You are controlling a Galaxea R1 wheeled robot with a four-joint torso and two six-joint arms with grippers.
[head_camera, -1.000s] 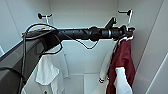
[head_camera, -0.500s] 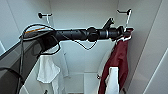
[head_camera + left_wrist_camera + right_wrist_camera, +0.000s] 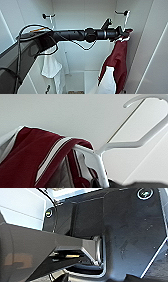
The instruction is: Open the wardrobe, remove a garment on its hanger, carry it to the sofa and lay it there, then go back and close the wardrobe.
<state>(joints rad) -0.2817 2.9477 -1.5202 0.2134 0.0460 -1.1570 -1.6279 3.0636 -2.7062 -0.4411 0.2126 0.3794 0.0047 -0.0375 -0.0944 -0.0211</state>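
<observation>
Dark red cloth with white sleeves is what we are holding by its hanger: the garment (image 3: 117, 62) is hanging at the right inside the open wardrobe (image 3: 85, 30), draped on its thin white hanger (image 3: 120, 144), whose curved hook is free of the dark peg on the back wall. We are stretching our left arm across the opening from the left, and our left hand (image 3: 123, 33) is sitting right at the jacket's collar and the hanger's shoulder, closed on the hanger. We judge that we are in the taking-out step, with the doors already open. The next move is calling for keeping a firm hold on the unhooked hanger and drawing it outward. In the left wrist view the jacket is looking soft and thick, with a striped ribbed collar, against the hanger's smooth, rigid plastic. A plain white shirt (image 3: 51, 66) is hanging at the left.
</observation>
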